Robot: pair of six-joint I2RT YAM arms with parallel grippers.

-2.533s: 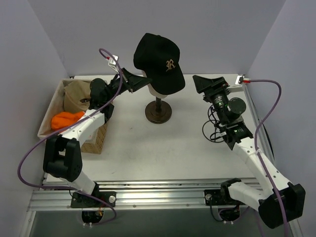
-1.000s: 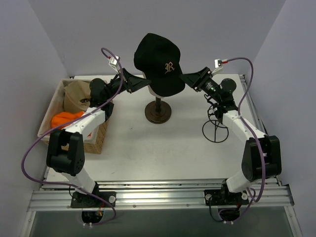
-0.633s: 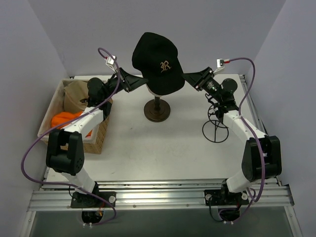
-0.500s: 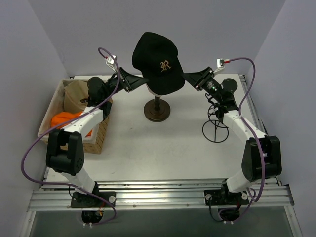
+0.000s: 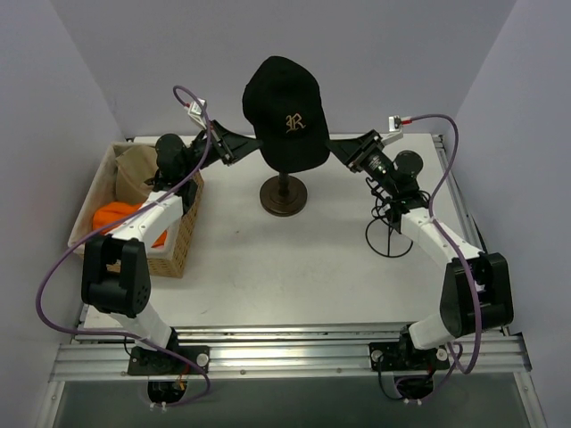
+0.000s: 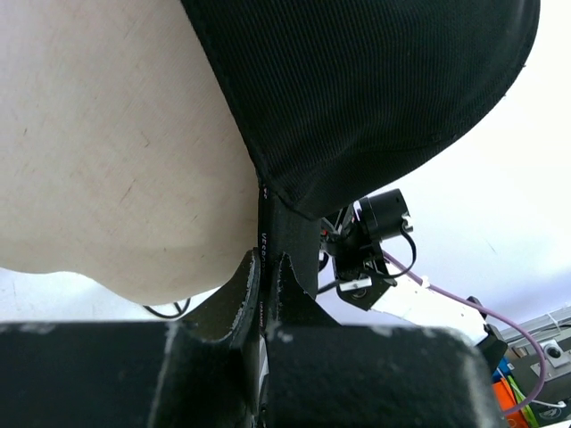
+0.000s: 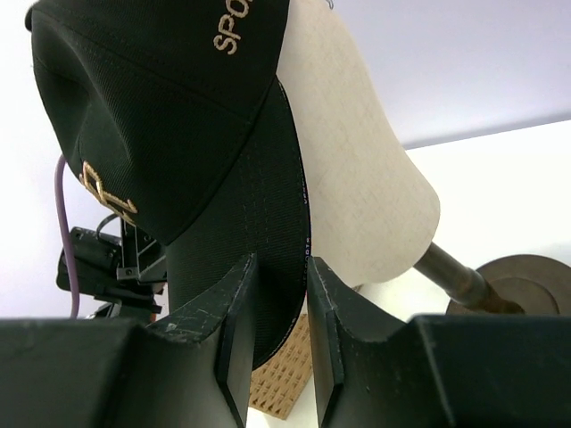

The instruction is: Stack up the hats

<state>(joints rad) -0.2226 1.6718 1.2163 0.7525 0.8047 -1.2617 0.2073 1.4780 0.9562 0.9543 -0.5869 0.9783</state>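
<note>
A black cap [image 5: 284, 111] with a gold "R" sits on the cream head form [image 6: 116, 134], which stands on a dark stand [image 5: 283, 196]. My left gripper [image 5: 252, 147] is shut on the cap's brim from the left. My right gripper [image 5: 332, 147] comes in from the right, and its fingers [image 7: 234, 303] are closed on the cap's brim [image 7: 268, 223]. The tan cap [image 5: 138, 169] and the orange hat [image 5: 120, 217] lie in the woven basket [image 5: 174, 245] at the left.
A black wire loop stand [image 5: 390, 234] is on the table under the right arm. The basket sits against the left wall. Purple cables arc above both wrists. The stand's round base [image 7: 526, 281] shows in the right wrist view.
My right gripper has closed on the brim. The cap has turned on the head form so the "R" faces more to the front. The left gripper kept its hold.
</note>
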